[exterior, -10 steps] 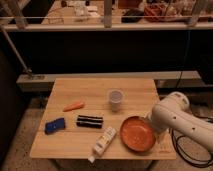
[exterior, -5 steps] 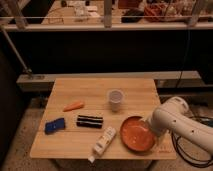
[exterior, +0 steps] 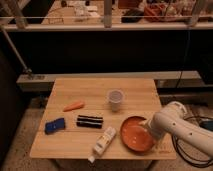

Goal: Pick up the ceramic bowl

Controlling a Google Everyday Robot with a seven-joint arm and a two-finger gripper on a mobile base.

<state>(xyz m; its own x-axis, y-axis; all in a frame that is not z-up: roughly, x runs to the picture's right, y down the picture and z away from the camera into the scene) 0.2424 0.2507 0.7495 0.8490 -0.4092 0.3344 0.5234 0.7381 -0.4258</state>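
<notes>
The ceramic bowl [exterior: 135,135] sits open side up on the front right part of the wooden surface [exterior: 90,90], close to the front edge. It is round and shallow, orange-red, so it has no long axis and no facing direction. No marking can be made out on it.

The hand [exterior: 148,128] is at the bowl's right rim, on the end of a white arm [exterior: 175,122] that reaches in from the right. It is released, but whether it touches the rim cannot be told.

A white bottle [exterior: 103,143] lies just left of the bowl, tilted, with its cap toward the front edge. Its label is too small to read. A translucent white cup [exterior: 115,100] stands upright behind the bowl, apart from it. Farther left lie a black oblong item [exterior: 89,121], an orange carrot-like piece [exterior: 74,106] and a blue item [exterior: 54,125], all well apart from the bowl. Nothing lies across the bowl apart from the arm at its right side.
</notes>
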